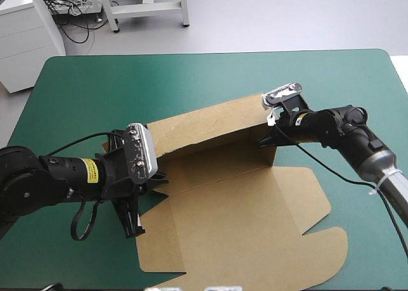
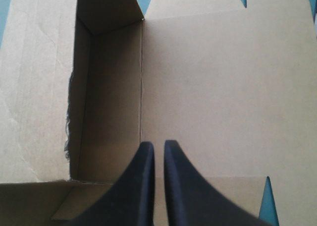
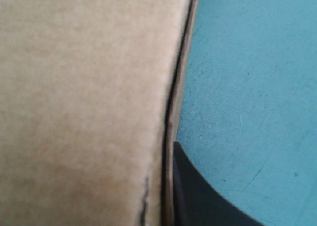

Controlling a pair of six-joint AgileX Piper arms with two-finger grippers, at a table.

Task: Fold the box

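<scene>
High view had the box (image 1: 248,214) mid desk (image 1: 191,80), only its far wall (image 1: 204,128) raised. Right tool (image 1: 266,141) was clamped on that wall's right end, left tool (image 2: 159,149) empty over the box's left end; side walls weren't tucked yet.

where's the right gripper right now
In the high view, right of centre: the right gripper sits at the right-hand end of the raised far wall of the box, clamped on that wall's edge.

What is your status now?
Left gripper shut, over the box at its left end. Right gripper shut on raised back wall, right corner. Lid flat. Nothing in the way.
</scene>
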